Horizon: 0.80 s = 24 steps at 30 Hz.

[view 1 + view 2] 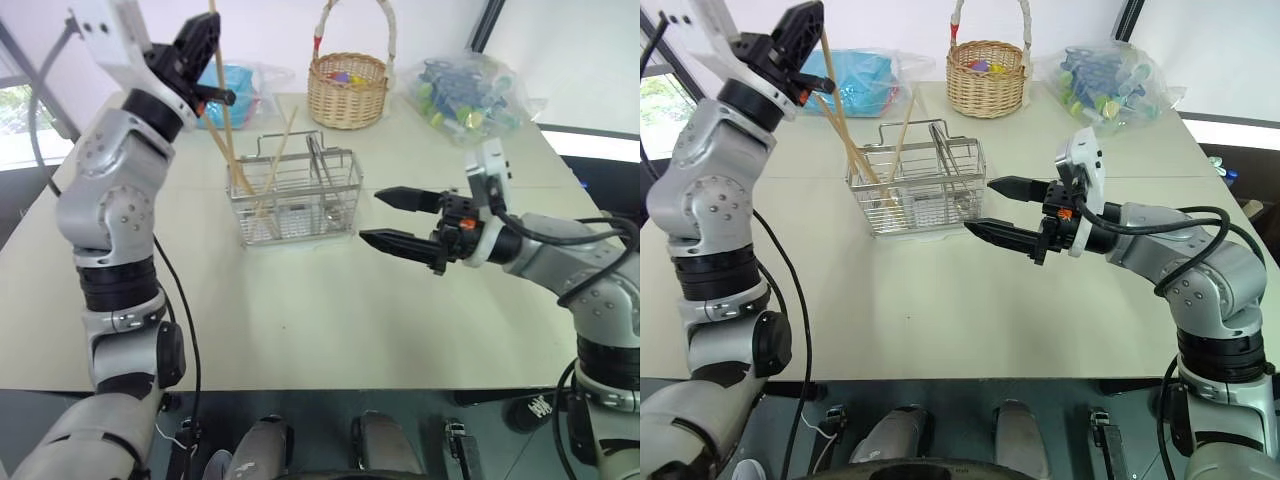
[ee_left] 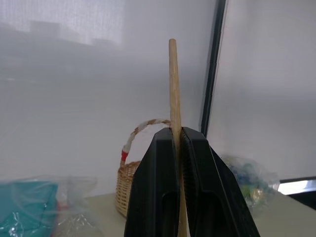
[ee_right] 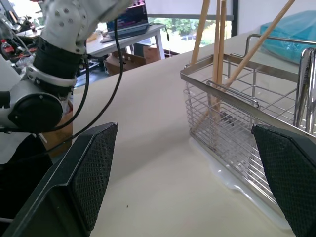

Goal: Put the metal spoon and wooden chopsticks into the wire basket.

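The left claw [image 1: 203,50] is clenched on one wooden chopstick [image 1: 226,110], raised above the left end of the wire basket [image 1: 296,196], with the stick's lower end down inside that end of the basket beside other wooden chopsticks [image 1: 275,160] leaning there. The right claw [image 1: 395,220] hangs released, its fingers spread wide and pointing at the basket's right end, just beside it and holding nothing. The basket stands on the desk [image 1: 330,310], with a wicker basket [image 1: 347,85] and plastic bags [image 1: 465,90] behind it.
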Tool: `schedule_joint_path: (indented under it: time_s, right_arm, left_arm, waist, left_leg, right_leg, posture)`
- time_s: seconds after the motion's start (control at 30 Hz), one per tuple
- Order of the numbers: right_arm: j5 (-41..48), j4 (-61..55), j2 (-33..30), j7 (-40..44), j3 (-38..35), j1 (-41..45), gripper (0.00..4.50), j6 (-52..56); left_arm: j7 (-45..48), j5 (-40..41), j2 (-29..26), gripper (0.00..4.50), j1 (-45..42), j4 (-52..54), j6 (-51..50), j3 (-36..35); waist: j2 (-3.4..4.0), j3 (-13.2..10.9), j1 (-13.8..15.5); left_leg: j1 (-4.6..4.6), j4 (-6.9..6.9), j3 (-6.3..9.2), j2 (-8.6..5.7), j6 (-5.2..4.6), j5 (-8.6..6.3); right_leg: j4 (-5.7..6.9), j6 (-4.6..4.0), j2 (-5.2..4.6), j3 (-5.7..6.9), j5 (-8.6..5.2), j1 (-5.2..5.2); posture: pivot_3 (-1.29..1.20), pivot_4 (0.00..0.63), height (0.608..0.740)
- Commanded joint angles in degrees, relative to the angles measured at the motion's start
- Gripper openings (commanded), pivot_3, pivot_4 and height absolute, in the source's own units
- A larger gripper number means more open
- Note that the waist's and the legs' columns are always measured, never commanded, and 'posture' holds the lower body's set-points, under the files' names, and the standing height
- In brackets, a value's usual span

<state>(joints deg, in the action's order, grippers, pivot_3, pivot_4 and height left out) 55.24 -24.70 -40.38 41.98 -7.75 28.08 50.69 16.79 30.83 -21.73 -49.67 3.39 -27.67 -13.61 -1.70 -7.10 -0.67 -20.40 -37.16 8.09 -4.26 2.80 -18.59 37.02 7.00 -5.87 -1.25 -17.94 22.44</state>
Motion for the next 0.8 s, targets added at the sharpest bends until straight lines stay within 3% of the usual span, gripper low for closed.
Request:
schedule_joint_path:
  time_s: [0.03, 0.2, 0.33, 0.53, 0.63, 0.8]
  right_arm:
    - [1.5, -2.2, 0.4, -0.9, -2.0, 0.1, 4.50, -0.6]
    - [1.9, -2.3, 0.7, -1.7, -2.0, 0.2, 4.50, -0.7]
    - [1.9, -1.9, 0.8, -1.9, -1.8, 0.3, 4.50, -1.0]
    - [1.5, -1.1, 0.9, -1.4, -1.5, 0.6, 4.50, -1.2]
    - [0.9, -0.5, 0.8, -0.8, -1.1, 1.0, 4.50, -1.5]
    - [-0.9, 1.1, 0.2, 0.6, -0.3, 2.1, 4.50, -2.4]
  left_arm:
    - [0.7, -1.7, 1.1, 0.03, 0.7, 0.1, 2.7, 1.4]
    - [0.4, -2.6, 2.9, 0.03, 2.2, -0.5, 3.5, 1.7]
    - [0.1, -1.9, 4.0, 1.49, 2.9, 0.3, 2.7, 1.1]
    - [-0.8, 0.1, 3.6, 4.45, 3.6, 3.4, 0.2, -0.1]
    - [1.1, 2.1, 0.9, 4.45, 3.9, 6.3, -3.1, -0.5]
    - [14.3, 6.1, -15.2, 4.45, 8.7, 13.9, -10.0, -0.7]
  waist:
    - [0.00, 0.0, 0.0]
    - [0.00, 0.0, 0.0]
    - [0.00, 0.0, 0.0]
    - [0.00, 0.0, 0.0]
    - [0.00, 0.0, 0.0]
    - [0.07, 0.0, -0.6]
  left_leg:
    - [-0.01, 0.00, 0.01, 0.00, 0.00, 0.00]
    - [-0.02, 0.00, 0.01, 0.00, 0.00, 0.00]
    - [0.00, 0.00, 0.01, 0.00, 0.00, 0.00]
    - [0.00, 0.00, 0.01, 0.00, 0.00, 0.00]
    - [-0.02, 0.00, 0.01, 0.00, 0.00, 0.00]
    - [0.04, 0.08, 0.01, 0.08, 0.00, 0.00]
  right_leg:
    - [0.00, 0.00, 0.00, 0.00, 0.00, 0.00]
    - [0.00, 0.00, 0.01, 0.00, 0.00, 0.00]
    - [0.00, 0.00, 0.01, 0.00, 0.00, 0.00]
    - [0.00, 0.00, 0.01, 0.00, 0.00, 0.00]
    - [0.00, 0.00, 0.01, 0.00, 0.00, 0.00]
    - [0.02, 0.00, 0.07, -0.04, 0.00, 0.11]
  posture:
    - [0.00, 0.150, 0.740]
    - [0.00, 0.150, 0.740]
    - [0.00, 0.150, 0.740]
    - [0.00, 0.150, 0.740]
    - [0.00, 0.150, 0.740]
    - [0.00, 0.150, 0.740]
